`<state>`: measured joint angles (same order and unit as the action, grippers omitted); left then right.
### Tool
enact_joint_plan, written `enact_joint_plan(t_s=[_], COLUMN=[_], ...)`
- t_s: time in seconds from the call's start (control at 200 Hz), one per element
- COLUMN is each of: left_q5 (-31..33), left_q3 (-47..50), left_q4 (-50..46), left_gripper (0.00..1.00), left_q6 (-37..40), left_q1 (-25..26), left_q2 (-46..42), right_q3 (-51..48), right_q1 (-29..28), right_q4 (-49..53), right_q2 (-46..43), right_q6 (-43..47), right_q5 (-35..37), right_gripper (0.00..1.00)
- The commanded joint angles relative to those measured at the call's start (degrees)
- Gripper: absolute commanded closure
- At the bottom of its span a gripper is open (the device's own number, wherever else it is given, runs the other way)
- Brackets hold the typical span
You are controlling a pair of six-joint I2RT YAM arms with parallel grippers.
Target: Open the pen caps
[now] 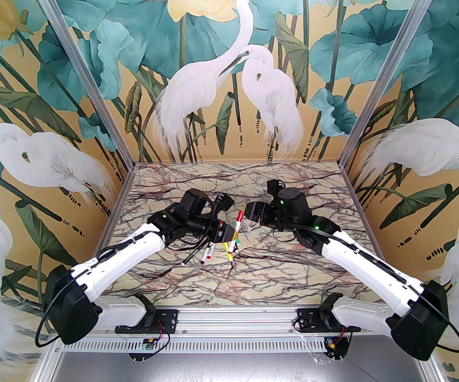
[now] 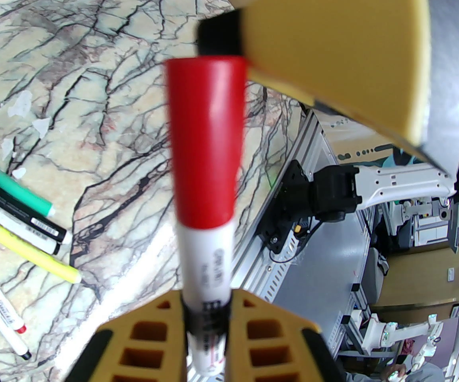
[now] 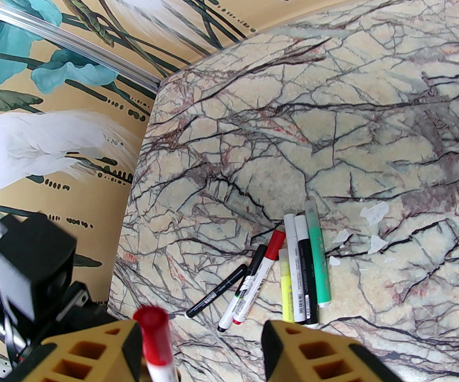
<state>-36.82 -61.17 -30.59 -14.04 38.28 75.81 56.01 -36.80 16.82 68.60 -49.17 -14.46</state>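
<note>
My left end effector (image 1: 233,235) is clenched on the white barrel of a pen (image 2: 205,261), gripping the tail end and holding it clear of the surface (image 1: 293,189). The loose pens (image 1: 213,253) lie in a bunch just below it, all with their caps on as far as I can see.

The held pen's long axis runs straight out along the left fingers (image 2: 269,332). From overhead it points away from the arm bases and leans slightly right. Its red cap (image 2: 205,141) is the leading end, aimed at my right end effector (image 1: 249,213).

From the right wrist, the right end effector (image 3: 201,332) stands released. The cap (image 3: 153,332) sits inside the gap, hard against one finger (image 3: 129,348) with clear space to the other.

To do this step well, I would shift the right wrist until the cap sits centred between the pads, then close on the red part only, short of the seam with the white barrel. Pinching across the seam would lock cap and barrel together.

The pull should follow the pen's own axis, away from the left end effector. I'd hold the left arm rigid, since a sideways tug could lever the barrel out of its grip.
</note>
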Motion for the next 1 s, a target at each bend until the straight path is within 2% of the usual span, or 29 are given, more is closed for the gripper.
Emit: enact_joint_plan(t_s=[0.0,0.25,0.55,0.995], left_q5=[-1.6,-0.7,0.7,1.1], left_q3=[-2.0,-3.0,-2.5,-2.4], left_q4=[1.1,2.1,2.8,3.6], left_gripper=[0.82,0.83,0.85,0.85], left_q6=[0.8,0.1,-0.3,-1.0], left_q1=[1.0,3.3,3.5,3.5], left_q2=[1.2,2.5,2.5,1.9], right_q3=[1.7,1.4,0.4,-0.6], right_q1=[-0.9,-2.1,-2.7,-2.9], right_q4=[-1.2,-2.2,-2.7,-3.2], right_q2=[1.1,2.2,2.3,2.6], right_q6=[-0.5,-1.2,-1.7,-2.0], right_q5=[-1.8,-1.7,-1.5,-1.4], right_gripper=[0.46,0.54,0.67,0.70])
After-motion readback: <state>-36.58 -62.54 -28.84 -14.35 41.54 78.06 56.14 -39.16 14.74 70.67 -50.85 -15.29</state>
